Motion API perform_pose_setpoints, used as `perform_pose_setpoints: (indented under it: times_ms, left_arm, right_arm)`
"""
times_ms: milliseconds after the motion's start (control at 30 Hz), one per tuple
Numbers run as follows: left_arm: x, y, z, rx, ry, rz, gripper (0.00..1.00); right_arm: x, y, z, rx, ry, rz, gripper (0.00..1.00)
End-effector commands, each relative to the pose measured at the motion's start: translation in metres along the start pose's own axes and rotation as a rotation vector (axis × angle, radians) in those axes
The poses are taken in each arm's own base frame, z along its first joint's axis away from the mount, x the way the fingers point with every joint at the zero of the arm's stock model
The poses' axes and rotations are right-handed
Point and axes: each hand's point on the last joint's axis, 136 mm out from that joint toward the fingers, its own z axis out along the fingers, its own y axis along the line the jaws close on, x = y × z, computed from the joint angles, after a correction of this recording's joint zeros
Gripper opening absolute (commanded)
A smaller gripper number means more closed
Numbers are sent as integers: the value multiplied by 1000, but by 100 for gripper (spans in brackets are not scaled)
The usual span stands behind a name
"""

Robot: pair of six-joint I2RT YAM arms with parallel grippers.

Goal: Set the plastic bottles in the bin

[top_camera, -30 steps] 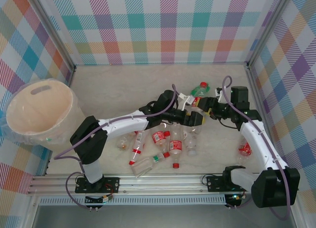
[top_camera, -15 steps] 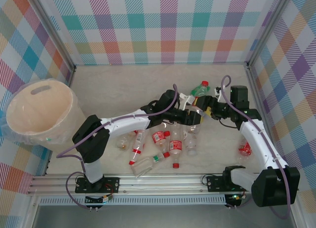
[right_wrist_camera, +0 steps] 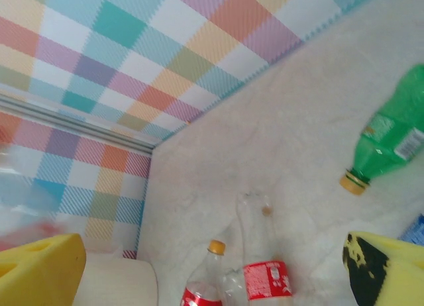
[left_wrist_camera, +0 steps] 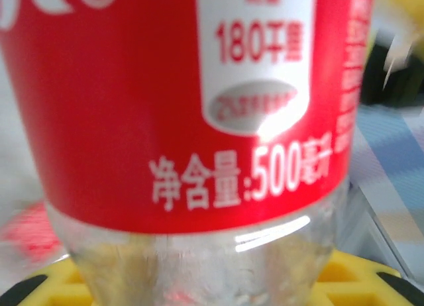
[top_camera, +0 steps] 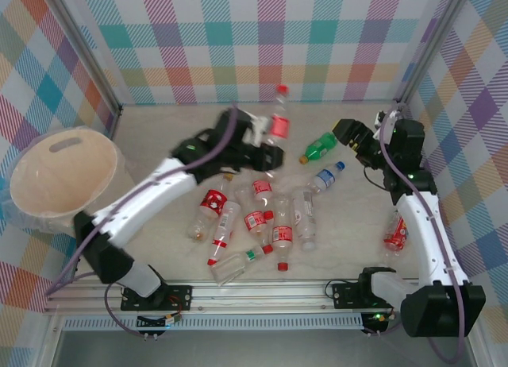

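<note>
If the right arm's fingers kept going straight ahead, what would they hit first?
Probably the orange-capped red-labelled bottle or its clear neighbour; the green bottle lies off to one side. Depth is unclear.

plastic bottles (top_camera: 282,233) crowding mid-table, bare table (top_camera: 159,135) beside bin (top_camera: 75,180)

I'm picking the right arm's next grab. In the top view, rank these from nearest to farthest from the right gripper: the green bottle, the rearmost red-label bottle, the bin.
Measured from the right gripper:
1. the green bottle, just to its left.
2. the red-label bottle, farther left, at centre back.
3. the bin, at the far left edge.
</note>
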Motion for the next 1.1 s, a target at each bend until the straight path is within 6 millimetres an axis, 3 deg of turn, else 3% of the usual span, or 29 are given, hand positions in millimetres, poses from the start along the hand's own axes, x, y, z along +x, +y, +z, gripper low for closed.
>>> perform_pose_setpoints:
  times_ms: [0, 133, 233, 333, 400, 733, 900, 1067]
  left_arm:
    - [-17, 76, -105, -355, -75, -16, 31]
    - [-30, 137, -204, -655, -264, -118, 26]
    - [-15, 173, -266, -848, -367, -202, 26]
    - [7, 200, -307, -1009, -396, -264, 27]
    - [19, 214, -323, -1084, -389, -303, 26]
    - [50, 296, -363, -1283, -400, -528, 17]
    - [74, 326, -340, -1285, -249, -566, 17]
    - [100, 331, -312, -1208, -157, -597, 17]
  right_arm:
    - [3, -4, 12, -5, 24, 11, 99]
    - [3, -5, 16, 1, 36, -18, 99]
    - [7, -6, 25, -7, 73, -26, 99]
    - [11, -7, 33, -20, 114, -34, 99]
    - [12, -7, 36, -26, 129, -41, 99]
    - [20, -15, 42, -10, 180, -74, 99]
    - [22, -22, 44, 17, 190, -78, 99]
    - [22, -25, 47, 23, 192, -75, 99]
